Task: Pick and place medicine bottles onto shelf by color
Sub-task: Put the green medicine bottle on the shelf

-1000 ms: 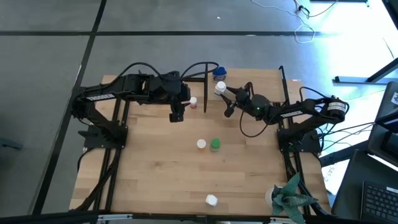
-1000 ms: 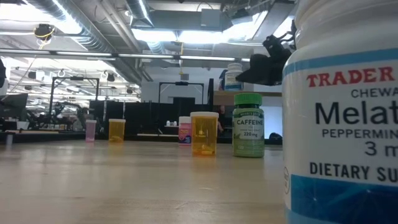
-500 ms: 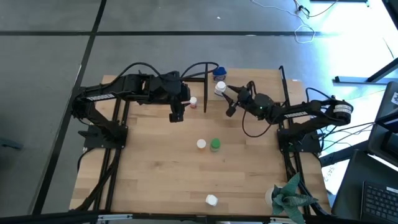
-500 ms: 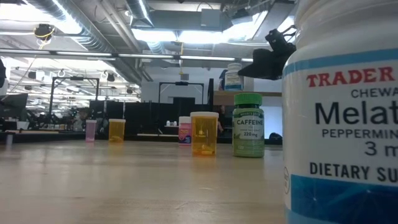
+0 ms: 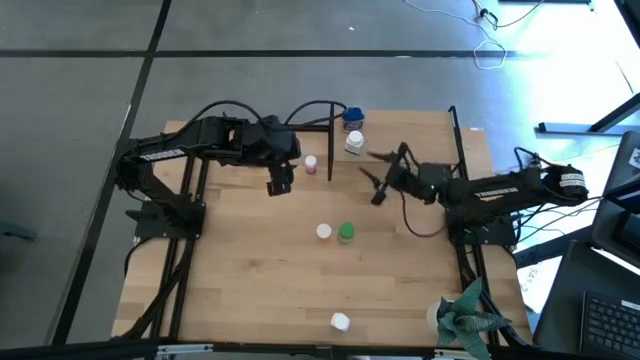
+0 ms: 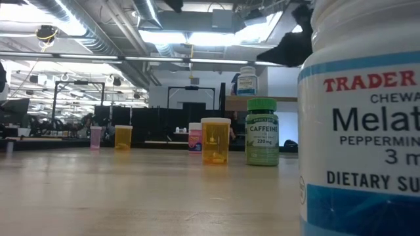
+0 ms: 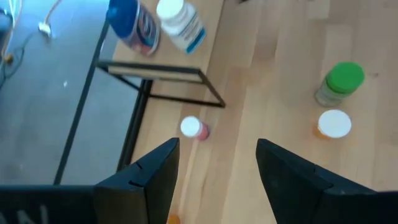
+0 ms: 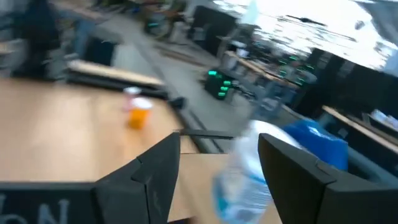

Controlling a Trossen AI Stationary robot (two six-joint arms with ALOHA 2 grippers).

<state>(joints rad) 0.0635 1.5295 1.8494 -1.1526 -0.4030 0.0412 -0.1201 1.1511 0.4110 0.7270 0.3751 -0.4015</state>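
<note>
On the shelf (image 5: 400, 128) at the table's far edge stand a blue bottle (image 5: 352, 118) and a white bottle (image 5: 354, 143). My right gripper (image 5: 375, 176) hovers open just right of the white bottle, which shows blurred between its fingers (image 8: 242, 180). My left gripper (image 5: 279, 186) is open above the table, left of a pink bottle (image 5: 311, 162). An orange bottle with a white cap (image 5: 324, 232) and a green bottle (image 5: 346, 234) stand mid-table. Another white bottle (image 5: 341, 321) stands by the near edge.
The shelf's thin black uprights (image 5: 330, 150) rise between the two grippers. A green paper-like plant (image 5: 465, 315) sits at the near right corner. In the low view a second orange bottle (image 6: 123, 136) and a pink one (image 6: 96, 137) stand farther left.
My right gripper has drawn back from the white bottle on the shelf, toward the table's right and near side, and has risen; its fingers stayed open. The white bottle has stayed where it was. My left gripper has shifted slightly toward the table's left.
</note>
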